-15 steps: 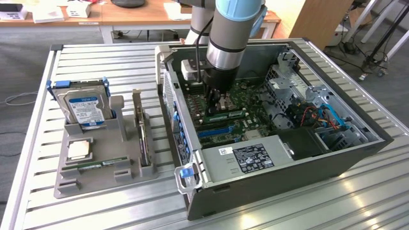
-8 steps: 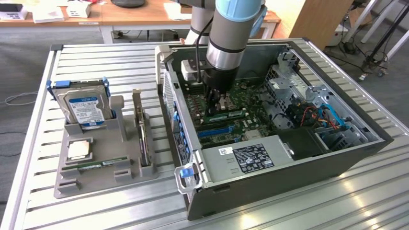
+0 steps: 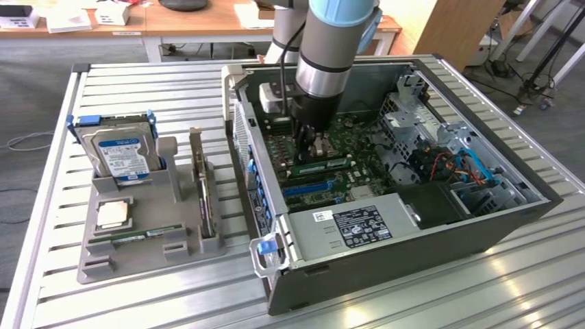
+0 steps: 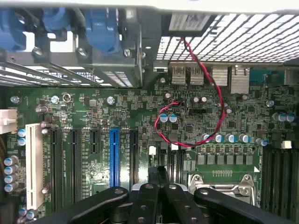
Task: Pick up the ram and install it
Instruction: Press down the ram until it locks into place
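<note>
A slatted metal desk (image 3: 137,301) fills the room's foreground, with wooden tables behind it. On the exterior view's left sits a grey tray (image 3: 137,264) holding a hard drive (image 3: 119,154), a square processor (image 3: 111,214) and a green stick (image 3: 137,238) lying flat along its near edge. An open computer case (image 3: 412,253) takes up the centre and right of that view.

The arm (image 3: 333,41) reaches straight down into the case. Its gripper (image 3: 307,140) is low over the motherboard (image 4: 140,116), in the upper middle of the frame. The ram (image 3: 322,166) shows as a green strip with a white sticker just below the gripper, running toward the exterior view's right above the blue slots. The gripper is not clamping the ram, but I cannot tell whether it is pressing on it or clear of it, nor whether the ram is fully seated.

The risks, as I judge them:
- If the stick is not squarely over its slot, a downward push could bend it or leave one end raised.
- A red-and-black wire (image 4: 215,112) loops across the board near the gripper and could be snagged by a sideways shift.
- Small capacitors (image 4: 168,118) stand close by, so any drift could knock them.
- The case wall leaves the arm little room.
</note>
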`<state>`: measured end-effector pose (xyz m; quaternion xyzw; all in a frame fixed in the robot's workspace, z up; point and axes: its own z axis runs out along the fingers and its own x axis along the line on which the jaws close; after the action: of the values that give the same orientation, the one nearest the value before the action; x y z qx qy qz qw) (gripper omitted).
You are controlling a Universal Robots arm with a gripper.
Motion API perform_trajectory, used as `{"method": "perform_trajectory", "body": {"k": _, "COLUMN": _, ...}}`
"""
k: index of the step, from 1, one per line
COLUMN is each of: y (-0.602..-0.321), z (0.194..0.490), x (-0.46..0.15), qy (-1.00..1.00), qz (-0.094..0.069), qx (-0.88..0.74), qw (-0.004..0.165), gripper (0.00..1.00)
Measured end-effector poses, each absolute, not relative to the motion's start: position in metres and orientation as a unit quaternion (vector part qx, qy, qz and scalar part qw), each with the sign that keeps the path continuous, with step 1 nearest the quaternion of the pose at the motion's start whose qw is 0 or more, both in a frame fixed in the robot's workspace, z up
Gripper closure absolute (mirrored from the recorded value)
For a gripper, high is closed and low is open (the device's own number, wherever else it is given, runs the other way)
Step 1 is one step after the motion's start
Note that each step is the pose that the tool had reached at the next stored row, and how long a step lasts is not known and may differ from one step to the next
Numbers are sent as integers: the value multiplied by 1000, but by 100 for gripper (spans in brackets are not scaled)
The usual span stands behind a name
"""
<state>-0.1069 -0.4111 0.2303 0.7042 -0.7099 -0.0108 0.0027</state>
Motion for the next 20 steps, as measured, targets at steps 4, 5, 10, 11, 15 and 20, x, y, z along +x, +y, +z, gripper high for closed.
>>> {"method": "perform_trajectory", "body": {"k": 4, "y": -411, "z": 237, "x": -107, "qy": -710, "qz": -11, "qx": 704, "qw": 3, "gripper": 89}}
{"method": "perform_trajectory", "body": {"k": 5, "y": -411, "z": 239, "x": -107, "qy": -710, "qz": -11, "qx": 704, "qw": 3, "gripper": 89}}
{"method": "perform_trajectory", "body": {"k": 10, "y": -411, "z": 246, "x": -107, "qy": -710, "qz": -11, "qx": 704, "qw": 3, "gripper": 89}}
{"method": "perform_trajectory", "body": {"k": 11, "y": -411, "z": 248, "x": -107, "qy": -710, "qz": -11, "qx": 704, "qw": 3, "gripper": 89}}
{"method": "perform_trajectory", "body": {"k": 15, "y": -411, "z": 249, "x": -107, "qy": -710, "qz": -11, "qx": 704, "qw": 3, "gripper": 89}}
{"method": "perform_trajectory", "body": {"k": 20, "y": -411, "z": 249, "x": -103, "qy": -710, "qz": -11, "qx": 704, "qw": 3, "gripper": 89}}
